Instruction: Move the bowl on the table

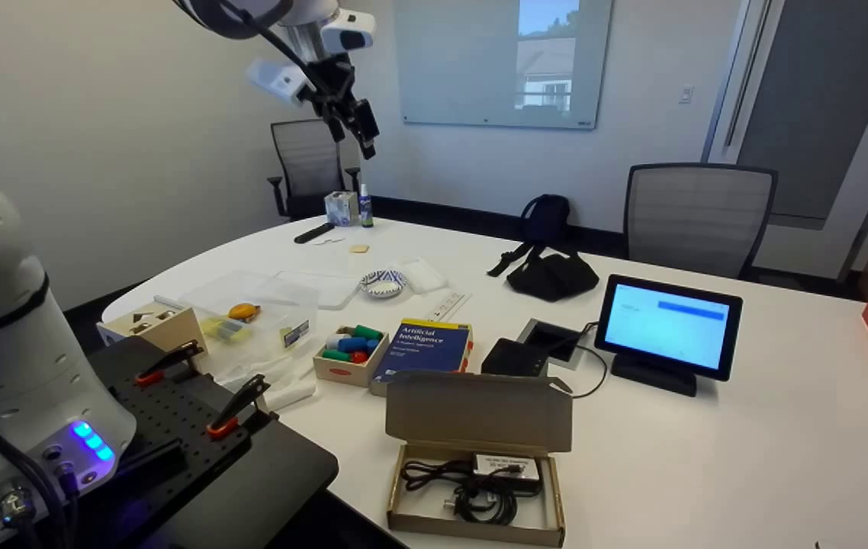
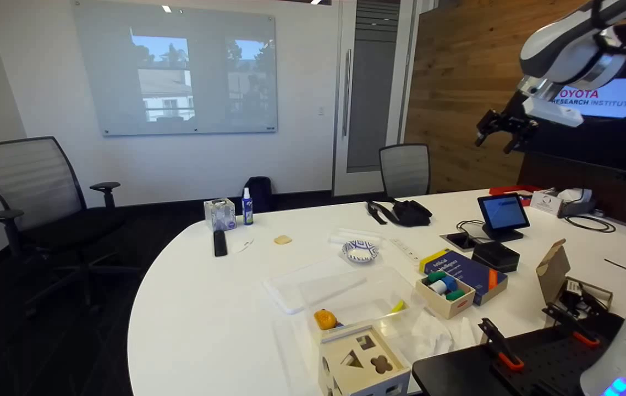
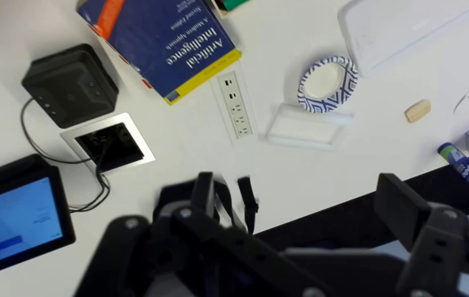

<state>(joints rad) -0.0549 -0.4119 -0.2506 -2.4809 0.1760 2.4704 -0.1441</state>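
Claw (image 3: 298, 200) high, well apart from the bowl (image 3: 323, 80); fingers (image 3: 400, 210) spread wide. Bowl upright on the counter (image 1: 785, 457), close by a clear packet (image 3: 306, 130); blue-patterned rim, white inside. Wooden box (image 1: 344, 373) next to the book (image 1: 426, 347): green, blue, white and red pieces (image 1: 353, 345) in it. Cardboard box (image 1: 476, 531), lid (image 1: 480, 412) up: black cables (image 1: 509, 509) and an adapter (image 1: 506, 467) with white label. Clear bin (image 2: 365, 291): orange item (image 2: 325, 319) and yellow item (image 2: 398, 306) within. Shape-sorter box (image 2: 365, 375), holes in its top: inside or beside the bin, cannot tell. Tissue box (image 2: 220, 215) stands beside a spray bottle (image 2: 247, 210).
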